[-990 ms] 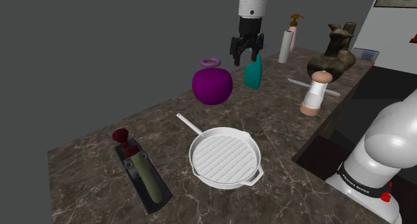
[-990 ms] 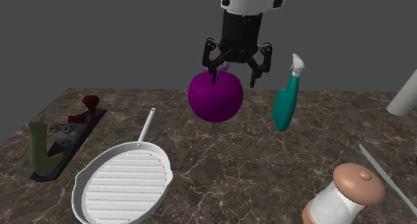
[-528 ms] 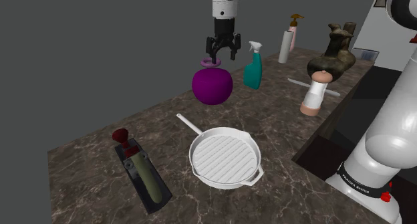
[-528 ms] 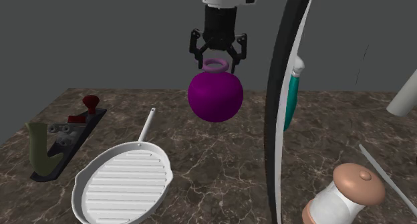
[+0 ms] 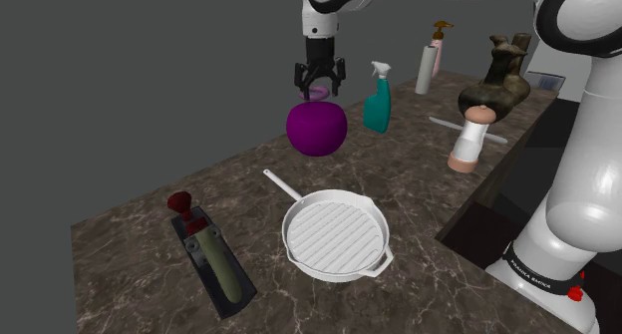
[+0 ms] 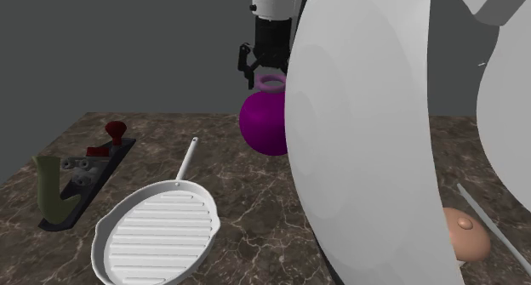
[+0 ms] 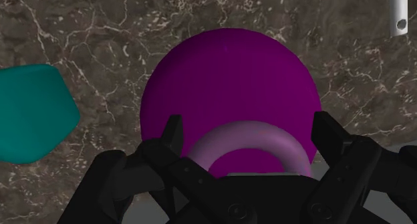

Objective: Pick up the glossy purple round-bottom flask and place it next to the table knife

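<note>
**Mia:** Where is the purple flask [image 5: 317,128] now?

**Ben:** It sits on the counter [image 5: 419,182], near the back edge. The teal spray bottle [image 5: 377,105] stands just beside it, on the shoulder view's right.

**Mia:** What changed?

**Ben:** A second ago the gripper [image 5: 319,83] hung higher up, over by the spray bottle. Now it has slid across and come down right on top of the flask.

**Mia:** Is it holding it?

**Ben:** Not yet, I think. In the wrist view the fingers [image 7: 172,132] stand wide apart, one on each side of the pale ring at the flask's mouth. They do not seem to press on it.

**Mia:** So what comes next?

**Ben:** My guess is the fingers must squeeze the neck. Then the arm can lift.

**Mia:** And where does the flask go?

**Ben:** Next to the table knife [image 5: 444,124]. It lies well apart from the flask, on the shoulder view's right, behind the pepper grinder [image 5: 468,140].

**Mia:** Could it go wrong?

**Ben:** Maybe. The flask is round and shiny, so it might slip or swing.
</note>
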Tool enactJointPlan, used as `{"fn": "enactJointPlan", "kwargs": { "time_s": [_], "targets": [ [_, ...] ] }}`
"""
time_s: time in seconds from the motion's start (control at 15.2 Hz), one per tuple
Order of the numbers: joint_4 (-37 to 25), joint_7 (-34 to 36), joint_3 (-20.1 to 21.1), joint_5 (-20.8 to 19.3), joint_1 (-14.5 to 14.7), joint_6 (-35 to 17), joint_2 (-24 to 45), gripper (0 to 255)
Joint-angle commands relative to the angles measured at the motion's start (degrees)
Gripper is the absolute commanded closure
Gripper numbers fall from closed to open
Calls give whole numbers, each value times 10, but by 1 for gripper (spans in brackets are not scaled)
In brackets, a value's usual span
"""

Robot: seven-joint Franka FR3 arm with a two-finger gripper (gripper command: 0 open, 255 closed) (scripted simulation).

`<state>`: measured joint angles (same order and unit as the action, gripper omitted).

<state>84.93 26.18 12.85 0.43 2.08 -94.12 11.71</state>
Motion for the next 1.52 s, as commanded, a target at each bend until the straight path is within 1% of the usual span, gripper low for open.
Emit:
{"fn": "enactJointPlan", "kwargs": {
  "time_s": [0.0,0.07,0.59,0.66,1.25,1.45],
  "targets": [
    [18,-1,0,1,-1,-16,-3,0],
    [32,-1,0,1,-1,-28,-4,0],
    [32,-1,0,1,-1,-28,-4,0],
    [32,-1,0,1,-1,-28,-4,255],
    [32,-1,0,1,-1,-28,-4,255],
    [6,0,0,0,0,-4,-2,255]
  ]
}}
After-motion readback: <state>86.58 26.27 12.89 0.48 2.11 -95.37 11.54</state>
